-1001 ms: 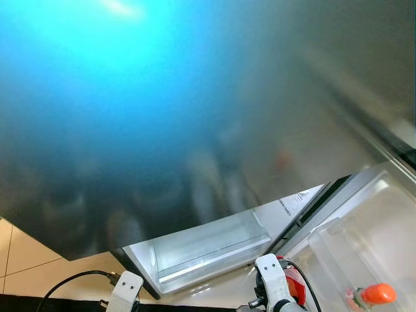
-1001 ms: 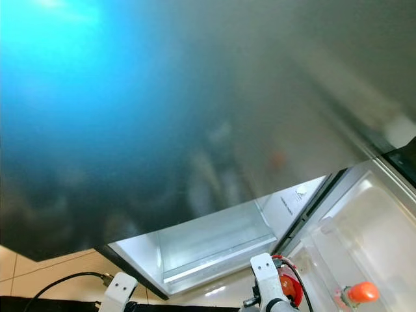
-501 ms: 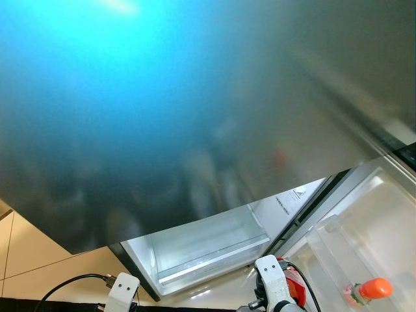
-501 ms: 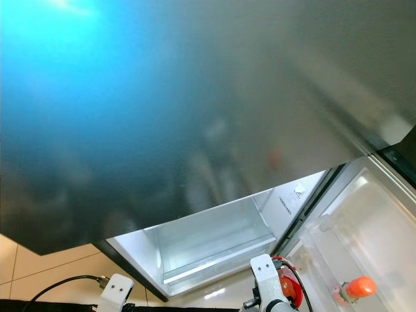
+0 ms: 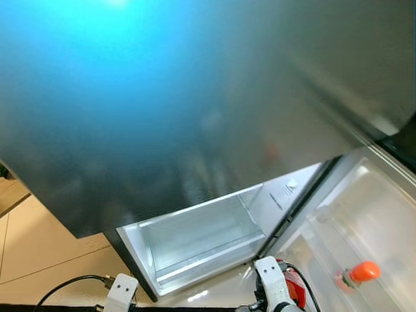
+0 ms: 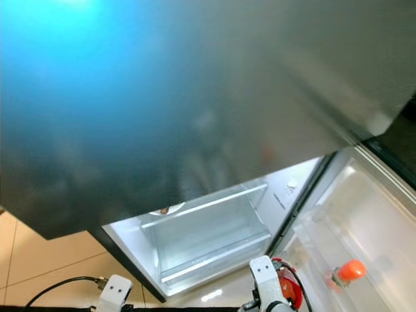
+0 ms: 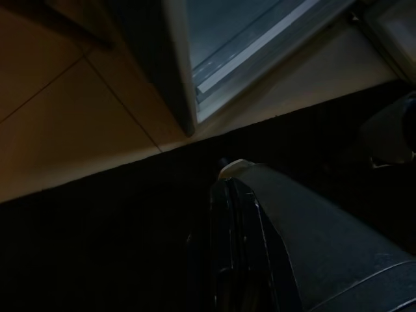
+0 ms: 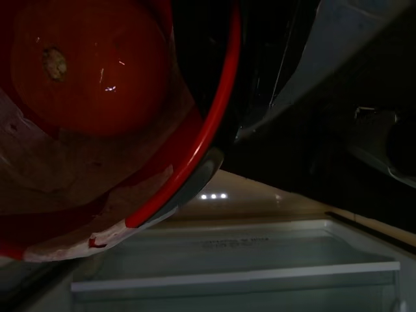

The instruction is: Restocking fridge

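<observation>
While the fridge door (image 5: 195, 117) stands open at the right, its bin (image 5: 195, 244) at six o'clock looks bare. At seven o'clock the left gripper (image 7: 227, 253) hangs idle over the floor (image 5: 45, 253), fingers seemingly pressed together. At five o'clock the right gripper (image 8: 195, 175) carries a red container (image 8: 97, 123); how its fingers sit I cannot tell. At four o'clock, one bottle (image 5: 356, 274) stands in the door shelf. Stocking seems barely begun; the lower shelves are in view.
</observation>
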`<state>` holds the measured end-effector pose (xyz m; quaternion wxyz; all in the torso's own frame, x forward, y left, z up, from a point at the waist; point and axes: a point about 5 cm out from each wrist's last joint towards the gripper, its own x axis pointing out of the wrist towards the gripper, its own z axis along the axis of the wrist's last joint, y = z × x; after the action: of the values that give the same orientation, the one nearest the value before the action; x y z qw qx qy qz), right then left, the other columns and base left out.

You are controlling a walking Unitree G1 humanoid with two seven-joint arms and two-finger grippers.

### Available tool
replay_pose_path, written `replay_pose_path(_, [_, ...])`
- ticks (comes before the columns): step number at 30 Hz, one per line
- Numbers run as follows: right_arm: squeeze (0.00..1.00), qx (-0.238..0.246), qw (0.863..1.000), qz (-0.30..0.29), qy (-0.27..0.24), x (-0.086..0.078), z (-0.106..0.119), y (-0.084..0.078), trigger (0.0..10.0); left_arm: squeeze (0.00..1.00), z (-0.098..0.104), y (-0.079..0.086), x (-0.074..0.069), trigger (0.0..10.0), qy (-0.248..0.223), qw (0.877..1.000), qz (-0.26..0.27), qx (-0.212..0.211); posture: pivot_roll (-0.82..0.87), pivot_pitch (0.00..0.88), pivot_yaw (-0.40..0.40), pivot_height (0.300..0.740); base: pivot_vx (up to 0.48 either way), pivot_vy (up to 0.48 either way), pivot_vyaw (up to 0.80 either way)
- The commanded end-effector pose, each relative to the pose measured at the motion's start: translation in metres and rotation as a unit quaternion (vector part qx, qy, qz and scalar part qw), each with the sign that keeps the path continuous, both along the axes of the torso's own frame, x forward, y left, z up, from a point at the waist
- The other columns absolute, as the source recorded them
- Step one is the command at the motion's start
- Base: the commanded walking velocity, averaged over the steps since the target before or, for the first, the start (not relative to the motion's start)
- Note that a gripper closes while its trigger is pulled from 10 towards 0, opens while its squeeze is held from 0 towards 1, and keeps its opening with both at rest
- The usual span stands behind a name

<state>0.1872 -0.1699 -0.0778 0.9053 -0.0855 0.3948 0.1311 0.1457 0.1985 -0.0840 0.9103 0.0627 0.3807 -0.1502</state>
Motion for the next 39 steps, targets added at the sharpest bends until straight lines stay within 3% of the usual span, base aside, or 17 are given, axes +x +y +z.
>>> replay_pose_path(1, [0.0,-0.003,1.0,0.0,0.005,-0.0025,-0.0014,-0.0002,10.0,0.0,-0.0061,-0.0017,-0.0128,10.0,0.027,1.0,0.003,-0.002,-0.1,0.101,-0.009,0.74,0.0,0.0,0.0])
replay_pose_path(39, [0.0,-0.005,1.0,0.0,0.005,-0.0019,-0.0011,-0.001,10.0,0.0,-0.0062,-0.0014,-0.0133,10.0,0.027,1.0,0.003,0.0,-0.1,0.101,-0.011,0.74,-0.057,0.0,0.0])
